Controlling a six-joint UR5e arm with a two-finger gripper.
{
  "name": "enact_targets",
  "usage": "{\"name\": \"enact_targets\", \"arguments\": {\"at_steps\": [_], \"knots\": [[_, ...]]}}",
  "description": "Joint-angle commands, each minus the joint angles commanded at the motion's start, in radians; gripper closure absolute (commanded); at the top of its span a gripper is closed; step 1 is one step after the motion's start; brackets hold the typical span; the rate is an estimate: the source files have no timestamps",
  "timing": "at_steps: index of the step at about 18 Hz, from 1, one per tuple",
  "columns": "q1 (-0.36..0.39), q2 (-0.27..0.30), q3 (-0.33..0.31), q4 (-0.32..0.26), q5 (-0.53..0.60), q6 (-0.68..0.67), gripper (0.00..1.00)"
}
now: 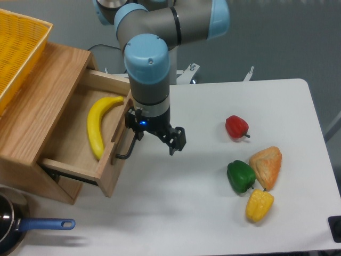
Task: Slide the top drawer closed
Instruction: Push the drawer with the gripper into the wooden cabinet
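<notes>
The top drawer (80, 138) stood partly open in the cabinet (37, 112), a banana (97, 125) inside. The end effector (152, 136), fingers spread wide and empty, bore against the front panel beside the handle (128, 144), placed for pushing rather than gripping.

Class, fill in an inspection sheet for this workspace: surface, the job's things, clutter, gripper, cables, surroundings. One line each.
Surface: white table, no spills seen.
Job's things: top drawer partly open, black bar handle on its front, a banana lying inside.
Clutter: red pepper, green pepper, orange wedge-shaped food and yellow pepper grouped on the right; blue-handled pan at the lower left.
Gripper: gripper open, beside the handle at the drawer front.
Cables: black cable behind the cabinet.
Surroundings: yellow wire basket on the cabinet top; grey floor beyond.
</notes>
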Motion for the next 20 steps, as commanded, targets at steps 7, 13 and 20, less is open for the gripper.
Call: {"name": "enact_targets", "arguments": {"at_steps": [7, 13, 20], "knots": [[-0.049, 0.005, -0.002, -0.002, 0.000, -0.011, 0.00], [-0.095, -0.003, -0.002, -0.003, -0.002, -0.031, 0.00], [-0.121, -0.003, -0.015, -0.003, -0.002, -0.037, 0.00]]}}
